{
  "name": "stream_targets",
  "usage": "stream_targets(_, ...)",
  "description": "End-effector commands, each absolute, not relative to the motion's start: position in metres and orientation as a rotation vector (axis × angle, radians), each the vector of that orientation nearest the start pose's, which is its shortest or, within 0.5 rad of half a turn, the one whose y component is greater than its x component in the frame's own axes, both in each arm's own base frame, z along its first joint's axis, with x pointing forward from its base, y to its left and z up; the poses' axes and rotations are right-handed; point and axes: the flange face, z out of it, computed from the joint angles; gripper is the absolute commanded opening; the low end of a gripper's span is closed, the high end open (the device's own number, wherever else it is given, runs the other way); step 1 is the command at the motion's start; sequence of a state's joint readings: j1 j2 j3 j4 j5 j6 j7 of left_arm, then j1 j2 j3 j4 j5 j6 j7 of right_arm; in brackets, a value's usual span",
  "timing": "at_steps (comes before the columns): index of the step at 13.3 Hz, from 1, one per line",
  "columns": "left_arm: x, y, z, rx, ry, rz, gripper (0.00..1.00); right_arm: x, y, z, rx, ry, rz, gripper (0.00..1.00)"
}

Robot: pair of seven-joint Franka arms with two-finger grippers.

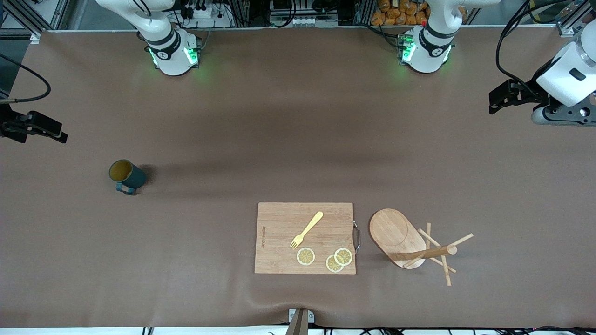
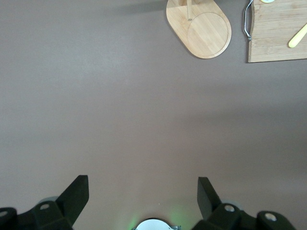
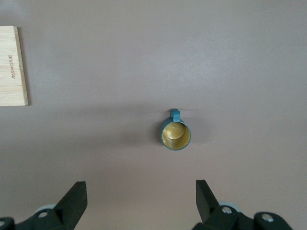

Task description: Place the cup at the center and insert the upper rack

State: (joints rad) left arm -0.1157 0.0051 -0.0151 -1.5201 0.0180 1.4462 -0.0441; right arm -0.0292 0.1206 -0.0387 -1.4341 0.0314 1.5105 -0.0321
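- Landmark for all positions: the rectangular light wooden cutting board [image 1: 305, 237] with a metal handle on one short edge, lying on the brown desk [image 1: 298, 116] near the edge closest to the front camera.
- On the board: a pale yellow plastic fork [image 1: 306, 230] lying at a slant, and three round lemon slices [image 1: 325, 257]. Two of the slices overlap; the third lies apart from them, just by the fork's tines.
- Small dark teal mug with tan-yellow inside [image 1: 126, 176]: stands upright, mouth up, on bare desk. It is well apart from the board, toward the right arm's end of the desk, and farther from the front camera than the board. Handle points toward the front camera. Nothing touches it.
- Light wooden mug tree with oval bamboo base [image 1: 409, 244]: just beside the board's handle edge, toward the left arm's end of the desk, not touching the board. It stands on the desk, base flat, post upright, thin pegs splayed out at the post's end.
- Right gripper [image 3: 139, 199]: up in the air over bare desk near the mug, well apart from the board. Jaws spread wide, holding nothing.
- Left gripper [image 2: 141, 194]: up in the air over bare desk, at the left arm's end, well apart from the board. Jaws spread wide, holding nothing.
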Motion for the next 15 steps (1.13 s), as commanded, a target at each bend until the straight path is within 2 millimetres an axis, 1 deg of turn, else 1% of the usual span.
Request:
stream_targets(1,0.537,-0.066,0.637,-3.102,0.153,0.132,1.00,0.589,-0.041,0.609,-3.108,0.079,0.078,1.00)
stream_targets(2,0.537,-0.066,0.637,-3.104,0.151,0.133,1.00,0.592,-0.041,0.604,-3.108,0.079,0.090,1.00)
stream_targets(4,0.537,-0.067,0.638,-3.107,0.154,0.131,1.00,0.595,-0.042,0.600,-3.107,0.082,0.090,1.00)
stream_targets(5,0.537,-0.068,0.638,-3.105,0.156,0.130,1.00,0.602,-0.039,0.589,-3.118,0.069,0.099,1.00)
stream_targets(6,0.537,-0.067,0.638,-3.107,0.154,0.131,1.00,0.609,-0.037,0.574,-3.125,0.060,0.138,1.00)
stream_targets(7,0.537,-0.066,0.639,-3.104,0.151,0.128,1.00,0.615,-0.040,0.560,-3.127,0.064,0.169,1.00)
stream_targets(9,0.536,-0.057,0.642,-3.105,0.127,0.119,1.00,0.622,-0.044,0.542,-3.109,0.080,0.206,1.00)
stream_targets(10,0.536,-0.055,0.642,-3.107,0.115,0.121,1.00,0.630,-0.038,0.521,-3.117,0.058,0.250,1.00)
stream_targets(11,0.537,-0.052,0.640,-3.110,0.109,0.126,1.00,0.634,-0.036,0.508,-3.103,0.057,0.280,1.00)
stream_targets(13,0.539,-0.054,0.636,-3.111,0.111,0.141,1.00,0.639,-0.034,0.496,-3.101,0.055,0.285,1.00)
stream_targets(15,0.539,-0.057,0.632,-3.110,0.124,0.155,1.00,0.648,-0.031,0.479,-3.100,0.053,0.268,1.00)
